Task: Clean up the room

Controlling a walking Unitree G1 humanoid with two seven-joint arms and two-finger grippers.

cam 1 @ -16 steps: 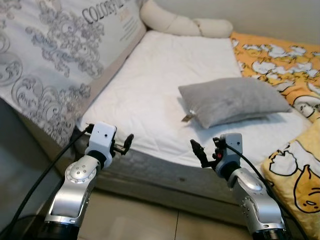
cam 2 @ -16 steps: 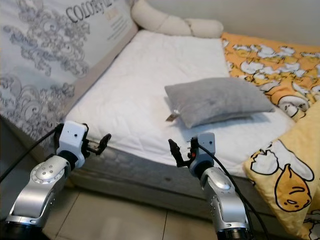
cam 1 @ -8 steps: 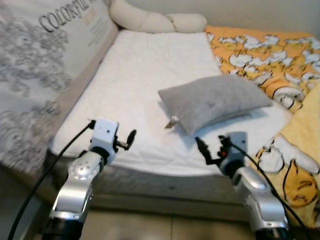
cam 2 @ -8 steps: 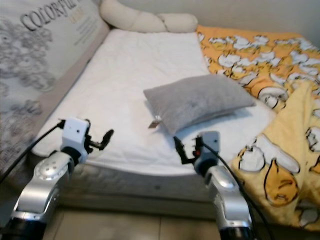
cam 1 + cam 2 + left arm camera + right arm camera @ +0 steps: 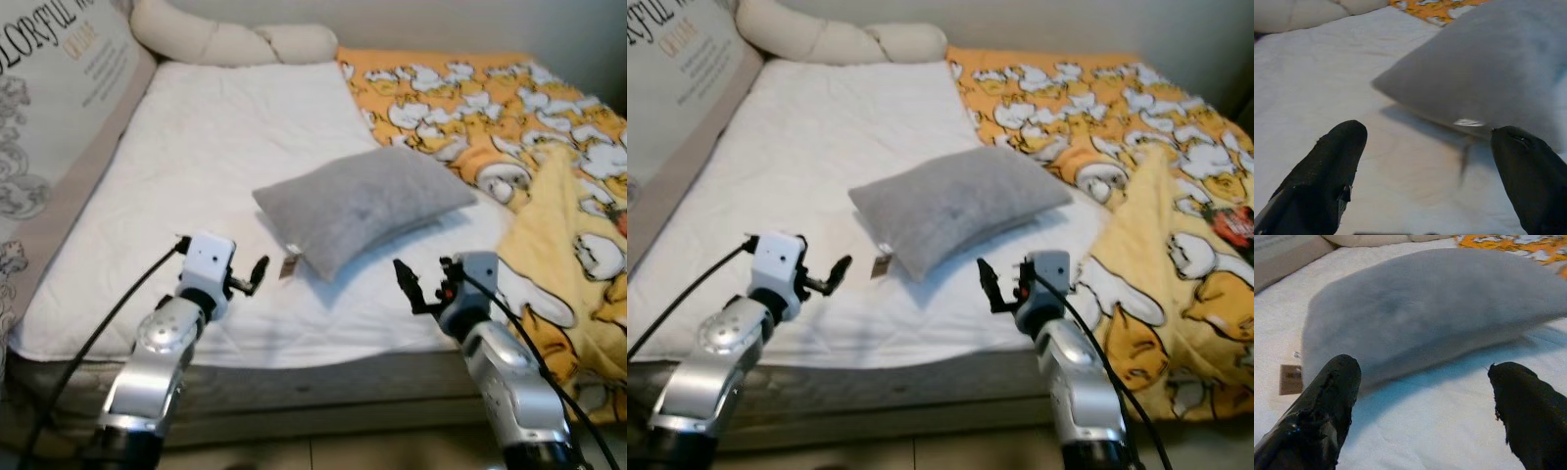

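A grey pillow (image 5: pixel 364 208) lies on the white mattress (image 5: pixel 196 176) of the bed, tilted a little, with a small tag (image 5: pixel 290 264) sticking out at its near corner. Both of the robot's arms are held out over the near edge of the mattress, and the pillow sits ahead of them, roughly between the two.

The left gripper (image 5: pixel 257 271) hangs above the sheet just short of the tagged corner; its jaws are spread wide and hold nothing, and from its wrist the pillow's corner lies ahead, nearer one finger (image 5: pixel 1530 176) than the other, not touching either.

The right gripper (image 5: pixel 406 284) is also released, jaws parted and empty. Seen along its fingers (image 5: pixel 1322 406), the long side of the pillow stretches across the gap beyond the fingertips, close but apart from them, with the tag off beside one fingertip.

Beyond the pillow, a cream bolster (image 5: pixel 230 41) lies at the head of the bed. An orange and yellow patterned blanket (image 5: pixel 549 176) is heaped beside the right gripper's outer side.
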